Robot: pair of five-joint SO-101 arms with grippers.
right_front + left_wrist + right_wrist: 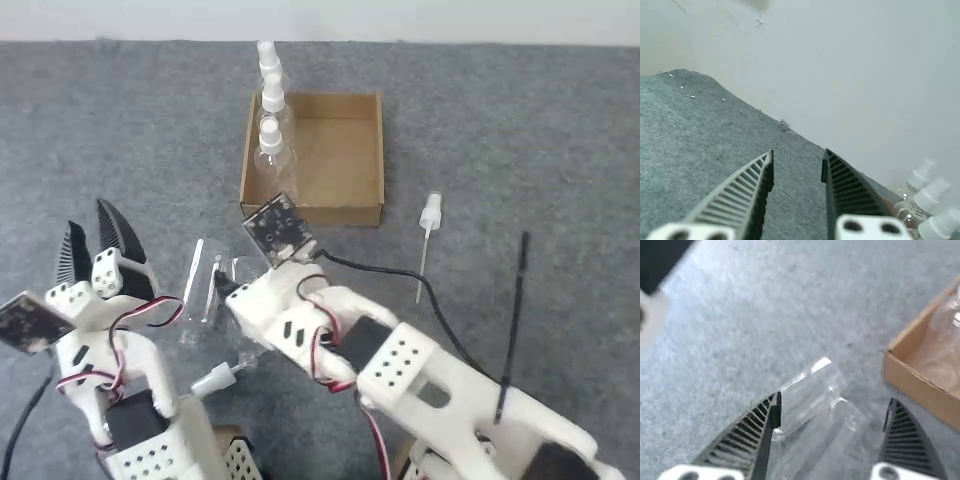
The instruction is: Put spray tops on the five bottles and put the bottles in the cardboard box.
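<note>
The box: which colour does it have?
Plain brown. The box shows best in the high view.

The whole table was covered in a grey, fuzzy carpet-like mat (120, 120), pretty even in colour all over. Behind it, along the far edge, ran a plain white wall (450, 20). Over on the right of the overhead view a thin black strip (518, 300) stuck out from the right arm, running roughly front to back. Could've been a zip tie, couldn't really tell. A few tiny white specks (692, 96) of lint sat on the mat near the wall.
</note>
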